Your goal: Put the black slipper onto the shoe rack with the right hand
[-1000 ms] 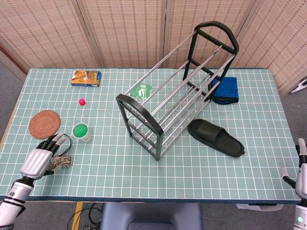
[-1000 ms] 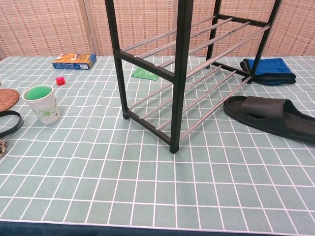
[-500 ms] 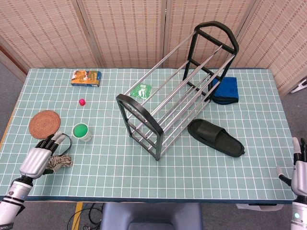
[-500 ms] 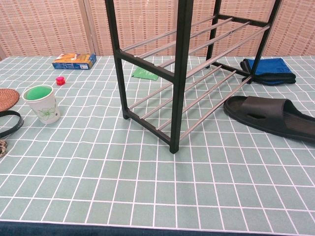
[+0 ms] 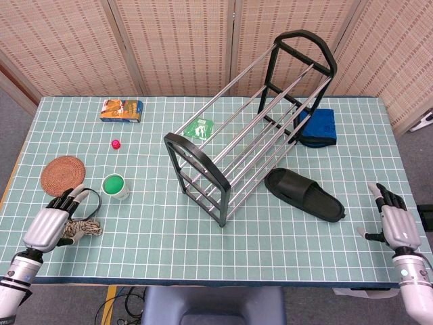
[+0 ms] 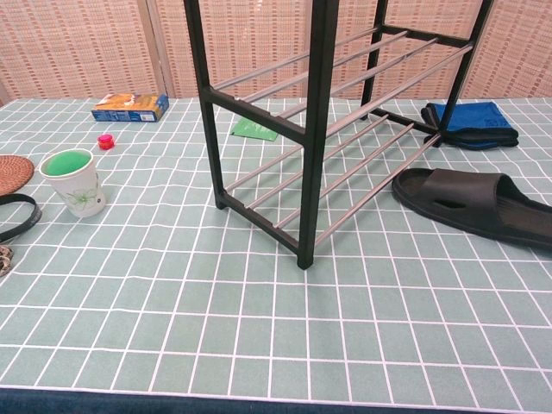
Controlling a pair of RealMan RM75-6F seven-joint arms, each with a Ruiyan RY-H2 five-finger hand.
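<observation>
The right hand (image 5: 394, 223) is held over the surface's (image 5: 284, 250) near right edge, fingers (image 5: 388, 196) spread, empty. The black slipper (image 5: 304, 194) is seen untouched beside the shoe rack (image 5: 247, 128). Both hands are shown only in the head view.

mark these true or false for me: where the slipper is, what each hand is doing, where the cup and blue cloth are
1. The black slipper lies on the table, beside the shoe rack. True.
2. The right hand grips the slipper. False: it is at the table's right edge, apart from the slipper, holding nothing.
3. The cup sits between the round mat and the rack. True.
4. The blue cloth lies on the rack's bars. False: it lies on the table by the rack's far end.
5. The left hand is at the table's near left corner, by a rope bundle. True.
</observation>
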